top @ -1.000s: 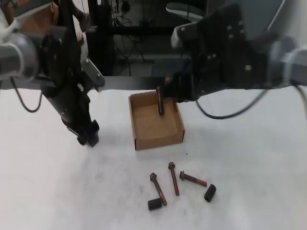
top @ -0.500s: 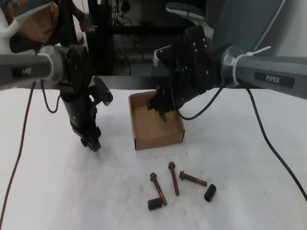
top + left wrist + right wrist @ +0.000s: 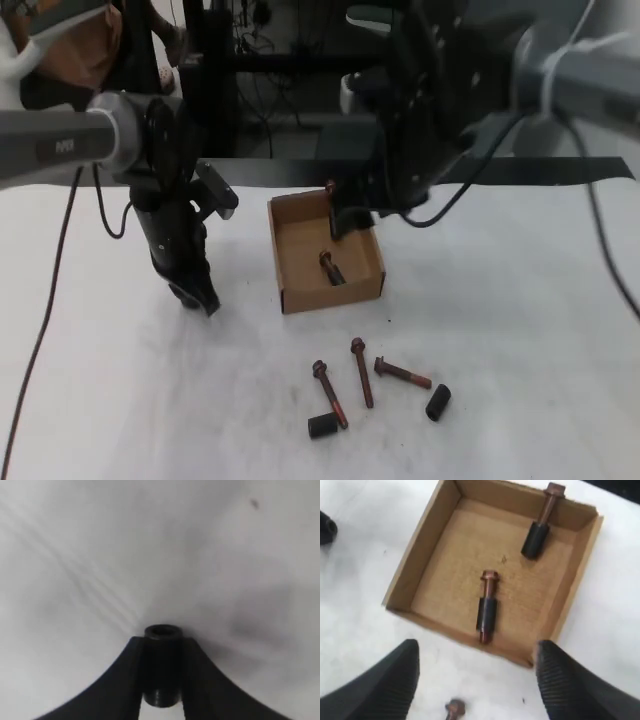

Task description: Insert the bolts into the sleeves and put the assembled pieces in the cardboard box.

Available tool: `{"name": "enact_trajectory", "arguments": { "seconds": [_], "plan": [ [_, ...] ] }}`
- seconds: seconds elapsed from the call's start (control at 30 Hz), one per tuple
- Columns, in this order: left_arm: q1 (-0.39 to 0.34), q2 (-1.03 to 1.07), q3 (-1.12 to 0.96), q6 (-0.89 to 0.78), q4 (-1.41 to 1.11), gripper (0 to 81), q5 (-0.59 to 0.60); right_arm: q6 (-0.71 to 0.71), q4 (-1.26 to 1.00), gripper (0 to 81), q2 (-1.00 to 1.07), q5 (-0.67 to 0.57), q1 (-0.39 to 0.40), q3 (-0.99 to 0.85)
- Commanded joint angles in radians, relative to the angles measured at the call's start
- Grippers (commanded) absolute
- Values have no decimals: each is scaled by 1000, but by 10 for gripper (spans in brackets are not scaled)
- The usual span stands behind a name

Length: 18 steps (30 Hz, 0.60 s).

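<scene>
The left claw point(image 3: 163, 641) is clenched on a black sleeve point(image 3: 162, 672). The sleeve sits between the two fingers, and its open end pokes out past the fingertips. In the high view this claw point(image 3: 197, 295) hangs low over the white worktop point(image 3: 520, 340), well to the left of the cardboard box point(image 3: 335, 293). The right claw point(image 3: 477, 672) is released. Its two fingers point(image 3: 390, 685) are spread wide and nothing is between them. It hangs above the box point(image 3: 412, 555). Two put-together pieces are in the box, each a brown bolt stuck through a black sleeve. One piece point(image 3: 487, 607) lies flat near the middle of the box floor. The other piece point(image 3: 538, 527) leans against a wall near a corner. On the worktop in front of the box lie three loose bolts point(image 3: 361, 372), close together. Two loose sleeves lie there too. One loose sleeve point(image 3: 322, 427) is just beside the tip of the left bolt point(image 3: 329, 392). The other loose sleeve point(image 3: 437, 402) is near the tip of the right bolt point(image 3: 402, 374).
</scene>
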Motion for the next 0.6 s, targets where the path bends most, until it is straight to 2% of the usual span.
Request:
{"name": "enact_trajectory", "arguments": {
  "seconds": [0.0, 0.17, 0.4, 0.5, 0.57],
  "plan": [
    [-20, -66, 0, -98, 76, 18, 91, -8, 172, 617, -28, -3, 11, -5],
    [-61, -213, 48, -184, 58, 18, 301, -31, 230, 617, -25, 130, 49, 60],
    [-141, -507, 245, -299, -168, 18, 341, -42, 188, 617, -25, 147, 68, 139],
    [-159, -627, 341, -351, -231, 18, 394, -147, 182, 617, -25, 202, 65, 161],
    [-159, -691, 402, -384, -268, 18, 406, -253, 182, 617, -21, 177, 64, 165]
  ]
}}
